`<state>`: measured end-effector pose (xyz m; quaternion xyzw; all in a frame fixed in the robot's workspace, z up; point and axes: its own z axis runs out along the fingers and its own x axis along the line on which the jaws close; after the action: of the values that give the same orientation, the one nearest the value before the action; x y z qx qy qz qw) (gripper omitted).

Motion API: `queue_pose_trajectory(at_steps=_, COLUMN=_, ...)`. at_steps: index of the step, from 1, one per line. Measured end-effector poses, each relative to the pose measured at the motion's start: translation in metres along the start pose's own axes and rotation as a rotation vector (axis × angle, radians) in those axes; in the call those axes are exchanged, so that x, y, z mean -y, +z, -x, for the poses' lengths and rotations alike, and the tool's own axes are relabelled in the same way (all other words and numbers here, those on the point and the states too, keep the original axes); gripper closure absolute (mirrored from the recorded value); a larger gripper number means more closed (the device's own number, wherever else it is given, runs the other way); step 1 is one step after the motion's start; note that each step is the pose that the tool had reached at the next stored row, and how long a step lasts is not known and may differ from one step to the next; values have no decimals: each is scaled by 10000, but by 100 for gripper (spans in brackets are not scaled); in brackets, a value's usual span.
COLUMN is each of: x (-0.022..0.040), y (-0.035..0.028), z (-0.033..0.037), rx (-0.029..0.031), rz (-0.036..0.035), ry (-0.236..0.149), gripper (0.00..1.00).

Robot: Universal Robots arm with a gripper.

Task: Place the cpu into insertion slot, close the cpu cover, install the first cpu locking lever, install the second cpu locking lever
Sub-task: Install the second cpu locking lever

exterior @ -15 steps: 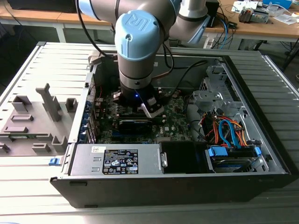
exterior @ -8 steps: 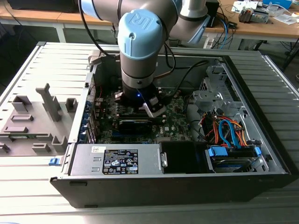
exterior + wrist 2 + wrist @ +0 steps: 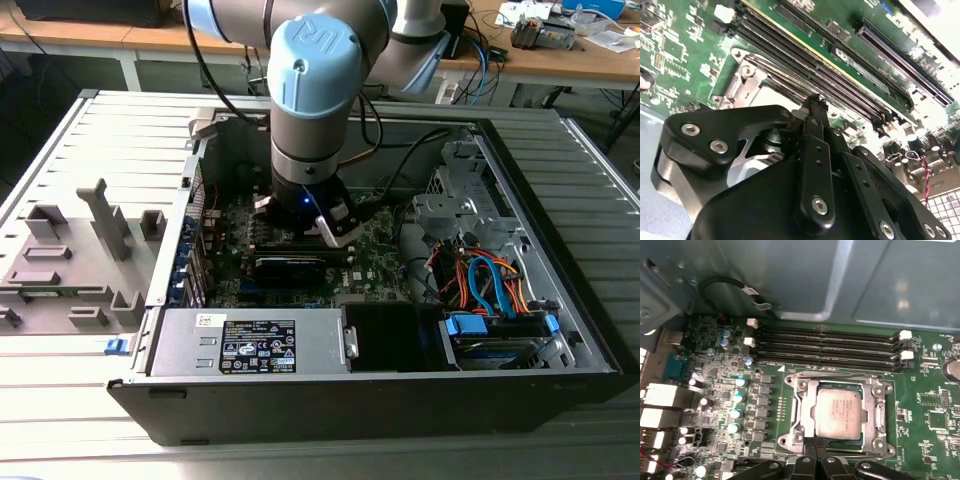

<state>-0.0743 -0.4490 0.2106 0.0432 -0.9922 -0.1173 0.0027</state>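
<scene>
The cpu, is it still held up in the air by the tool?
No, the cpu lies flat inside the insertion slot in the first wrist view.

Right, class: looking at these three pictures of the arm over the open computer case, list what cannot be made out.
- Exterior view: the insertion slot is hidden behind the arm.
- Second wrist view: the end effector covers most of the cpu cover.
- First wrist view: the end effector is cut off by the picture's edge; the print on the cpu is too small to read.

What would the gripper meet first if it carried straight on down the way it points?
Probably the near edge of the cpu cover, which lies over the cpu in the insertion slot. The gripper hangs just above that edge; depth is unclear.
</scene>
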Motion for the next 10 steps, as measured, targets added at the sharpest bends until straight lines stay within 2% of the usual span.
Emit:
queue_pose_trajectory(at_steps=3, x=-52, y=12, z=43, rx=-55, rz=-335, ry=13, gripper=89)
queue_pose_trajectory(at_steps=4, x=-99, y=22, z=59, rx=-81, rz=-627, ry=17, gripper=89)
queue_pose_trajectory(at_steps=5, x=-135, y=29, z=69, rx=-98, rz=-806, ry=20, gripper=89)
queue_pose_trajectory(at_steps=7, x=-232, y=44, z=91, rx=-134, rz=-1220, ry=27, gripper=89)
queue_pose_trajectory(at_steps=9, x=-308, y=54, z=109, rx=-156, rz=-1488, ry=30, gripper=89)
queue_pose_trajectory(at_steps=10, x=-336, y=56, z=114, rx=-166, rz=-1585, ry=33, gripper=89)
